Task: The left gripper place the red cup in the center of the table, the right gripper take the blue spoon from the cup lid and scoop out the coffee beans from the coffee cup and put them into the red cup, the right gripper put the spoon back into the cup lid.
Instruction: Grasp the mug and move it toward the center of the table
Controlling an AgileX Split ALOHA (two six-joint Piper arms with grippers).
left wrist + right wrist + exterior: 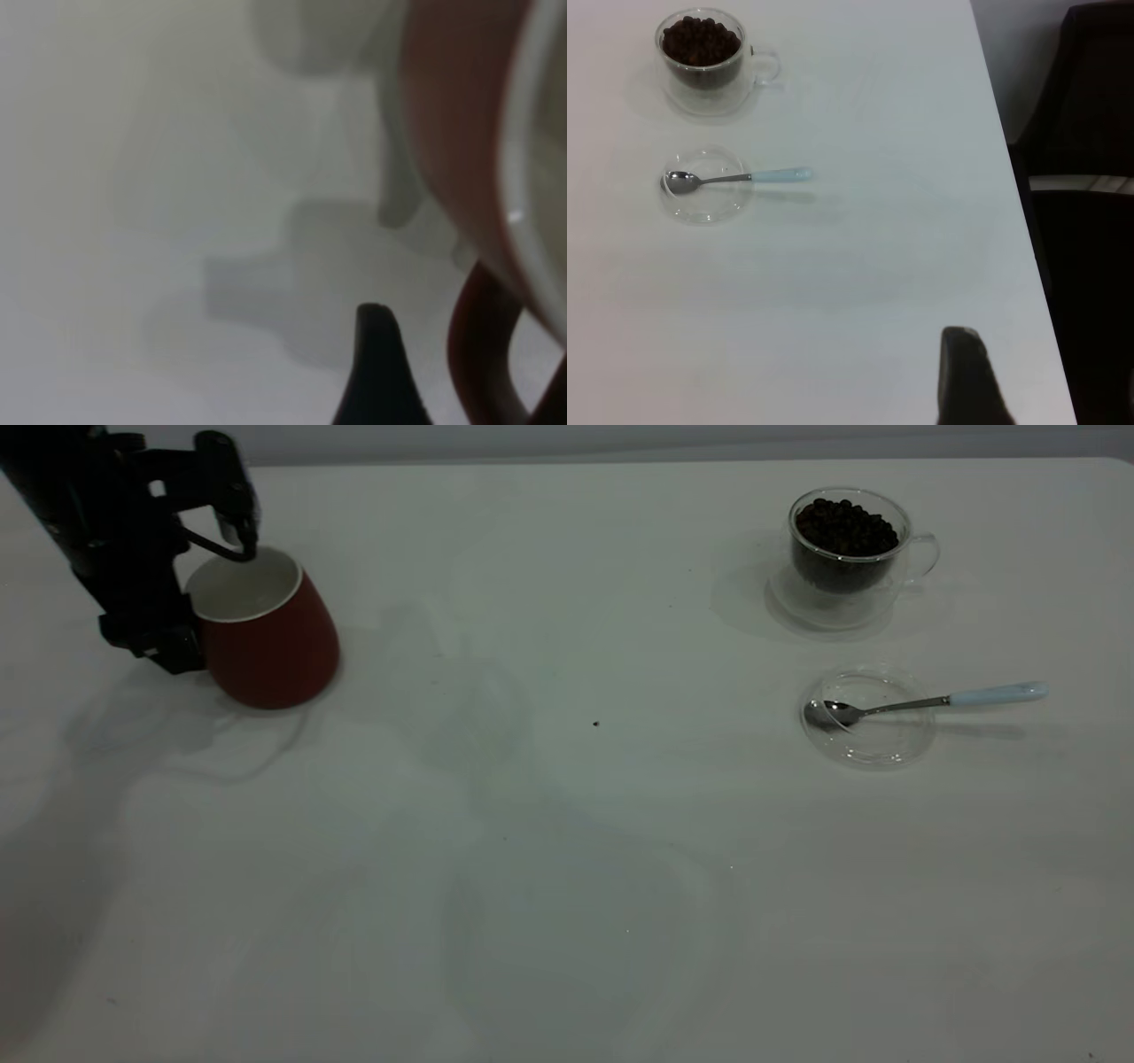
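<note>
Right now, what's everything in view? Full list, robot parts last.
red cup: 1, dark red with white inside, tilted, at the table's left side in the exterior view, not held.
coffee cup: 1, clear glass with a small handle, upright, far right.
coffee beans: 1 heap, dark brown, filling the coffee cup.
cup lid: 1, clear, flat on the table, nearer the camera than the coffee cup.
blue spoon: 1, metal bowl resting in the lid, pale blue handle sticking out past its rim.
table: 1, white.
left tool: 1, black, at the red cup's handle.
right tool: 1, black, only a fingertip shows, away from the spoon.
</note>
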